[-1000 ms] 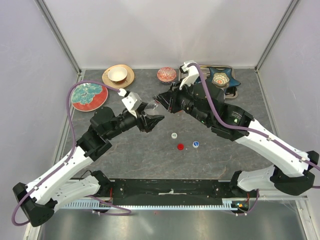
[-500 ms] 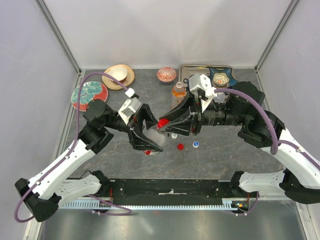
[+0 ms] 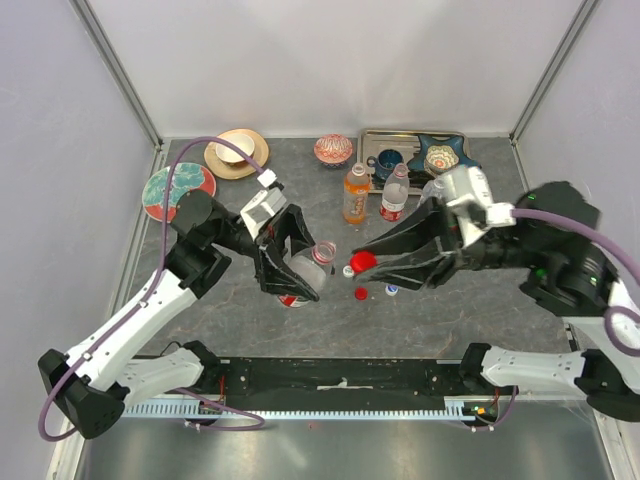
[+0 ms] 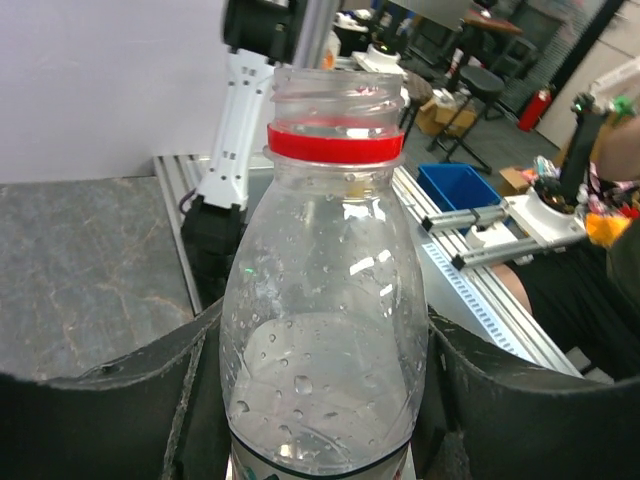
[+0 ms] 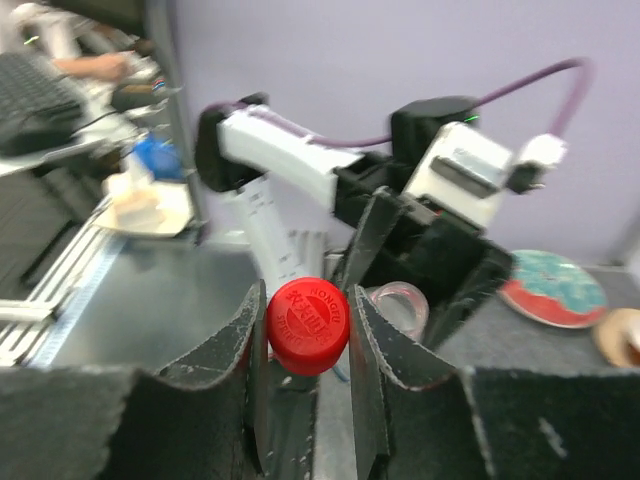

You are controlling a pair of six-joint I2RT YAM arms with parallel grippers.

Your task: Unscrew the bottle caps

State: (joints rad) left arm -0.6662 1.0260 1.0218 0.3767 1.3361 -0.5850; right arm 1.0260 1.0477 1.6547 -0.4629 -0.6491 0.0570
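Left claw (image 4: 320, 415) grips bottle (image 4: 325, 290); right claw (image 5: 307, 305) pinches red cap (image 5: 307, 328), lettering illegible.

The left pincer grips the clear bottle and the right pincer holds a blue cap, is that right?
Not quite: the cap in the right pincer is red, as the right wrist view shows; the left pincer does grip the clear bottle.

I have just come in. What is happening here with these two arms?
The left gripper has its jaws shut on an open clear bottle with a red ring on its neck and holds it over the table. The right gripper holds the red cap in its jaws, just beside the bottle's mouth. A white cap, a smaller red cap and a blue cap lie loose below. An orange bottle and a second clear bottle stand farther back.
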